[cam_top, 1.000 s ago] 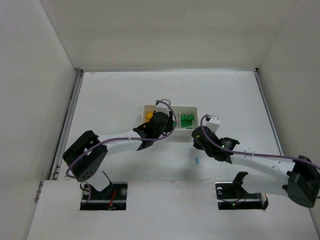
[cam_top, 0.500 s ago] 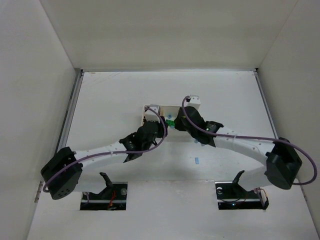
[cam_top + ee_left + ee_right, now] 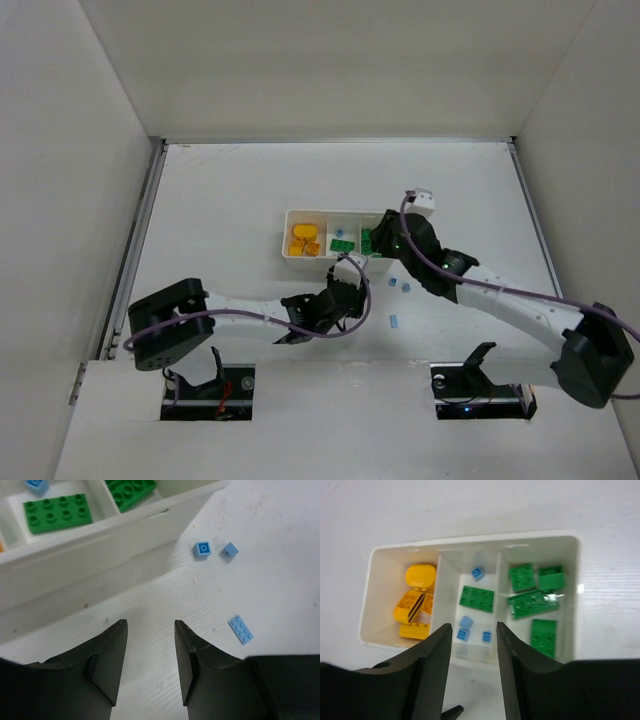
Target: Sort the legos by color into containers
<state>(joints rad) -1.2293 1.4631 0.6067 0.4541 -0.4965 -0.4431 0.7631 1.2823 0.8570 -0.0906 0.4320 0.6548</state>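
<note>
White table point(image 3: 220, 200); left gripper point(image 3: 150, 626), right gripper point(image 3: 473, 627) jaws apart, empty; tray point(image 3: 286, 232) corner hidden.

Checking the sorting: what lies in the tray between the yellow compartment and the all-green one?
The middle compartment, holding four blue bricks and one green brick; the right wrist view shows it.

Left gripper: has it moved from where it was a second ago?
Yes. In the top view the left gripper has drawn back from above the tray toward the bottom of the frame, now just short of its near wall.
</note>
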